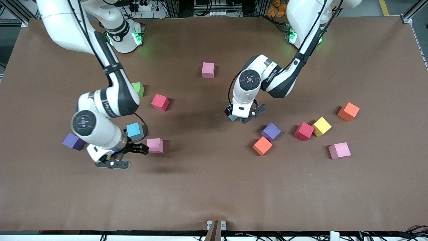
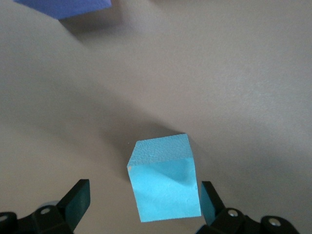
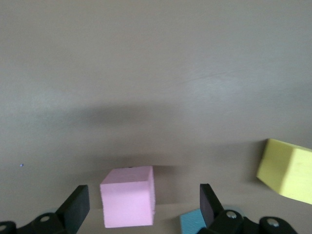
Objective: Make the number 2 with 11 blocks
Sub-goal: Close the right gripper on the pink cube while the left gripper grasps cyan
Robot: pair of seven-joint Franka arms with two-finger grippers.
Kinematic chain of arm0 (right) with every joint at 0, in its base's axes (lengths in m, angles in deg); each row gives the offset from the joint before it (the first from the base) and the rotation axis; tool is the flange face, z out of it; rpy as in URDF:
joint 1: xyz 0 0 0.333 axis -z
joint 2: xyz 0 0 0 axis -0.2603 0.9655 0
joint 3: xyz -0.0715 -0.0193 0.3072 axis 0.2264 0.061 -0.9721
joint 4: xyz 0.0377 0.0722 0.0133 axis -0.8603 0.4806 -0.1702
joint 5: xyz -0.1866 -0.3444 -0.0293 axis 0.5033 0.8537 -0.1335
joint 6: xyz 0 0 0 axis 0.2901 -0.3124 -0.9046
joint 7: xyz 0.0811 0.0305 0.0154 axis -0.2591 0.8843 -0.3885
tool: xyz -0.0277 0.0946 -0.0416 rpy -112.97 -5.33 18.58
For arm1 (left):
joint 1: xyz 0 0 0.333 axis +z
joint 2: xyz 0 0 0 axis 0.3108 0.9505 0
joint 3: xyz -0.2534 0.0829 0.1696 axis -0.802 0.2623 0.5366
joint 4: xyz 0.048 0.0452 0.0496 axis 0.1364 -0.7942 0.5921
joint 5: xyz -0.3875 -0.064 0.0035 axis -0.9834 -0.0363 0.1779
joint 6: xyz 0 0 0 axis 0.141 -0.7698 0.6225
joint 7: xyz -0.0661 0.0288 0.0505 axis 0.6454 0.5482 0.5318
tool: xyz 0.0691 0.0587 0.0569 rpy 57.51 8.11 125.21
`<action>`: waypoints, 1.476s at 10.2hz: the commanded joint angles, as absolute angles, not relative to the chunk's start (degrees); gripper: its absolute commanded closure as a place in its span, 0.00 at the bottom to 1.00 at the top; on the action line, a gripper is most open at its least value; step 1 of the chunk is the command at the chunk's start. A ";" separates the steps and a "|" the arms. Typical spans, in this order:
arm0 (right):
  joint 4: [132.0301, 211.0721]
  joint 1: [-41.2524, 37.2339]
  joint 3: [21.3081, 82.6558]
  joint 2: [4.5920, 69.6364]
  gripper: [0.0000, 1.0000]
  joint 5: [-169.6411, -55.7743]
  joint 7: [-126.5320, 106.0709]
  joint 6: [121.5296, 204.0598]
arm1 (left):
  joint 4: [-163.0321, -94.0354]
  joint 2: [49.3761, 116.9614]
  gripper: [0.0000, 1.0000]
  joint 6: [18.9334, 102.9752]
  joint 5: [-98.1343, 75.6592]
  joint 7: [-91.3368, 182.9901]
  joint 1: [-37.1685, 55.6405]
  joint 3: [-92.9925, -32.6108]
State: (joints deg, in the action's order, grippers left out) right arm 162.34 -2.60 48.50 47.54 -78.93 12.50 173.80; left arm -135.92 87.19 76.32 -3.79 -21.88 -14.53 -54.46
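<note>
- Brown table (image 1: pixel 207 187), cubes scattered loose all over it.
- Right arm's end: purple cube (image 1: pixel 73 141), blue cube (image 1: pixel 135 130), pink cube (image 1: pixel 155 145), red cube (image 1: pixel 160 102), green cube (image 1: pixel 138 89).
- Middle, farthest from the front camera: another pink (image 1: pixel 208 70).
- Left arm's end: purple (image 1: pixel 271 131), orange (image 1: pixel 262 146), red (image 1: pixel 304 131) touching yellow (image 1: pixel 321 126), pink (image 1: pixel 339 150), orange (image 1: pixel 348 111).
</note>
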 commanded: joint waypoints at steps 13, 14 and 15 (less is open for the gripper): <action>166.22 -6.18 48.73 51.79 0.00 -78.59 10.63 179.10 | -135.96 90.43 0.87 81.96 -6.29 -25.06 -14.85 -54.23; 166.39 -6.09 48.73 51.79 0.00 -78.59 10.27 179.18 | -136.83 89.11 0.91 81.61 -6.20 -30.72 -14.85 -54.41; 166.57 -6.18 48.73 51.79 0.00 -78.59 10.27 179.27 | -137.80 87.80 0.92 81.60 -6.20 -36.00 -14.76 -55.80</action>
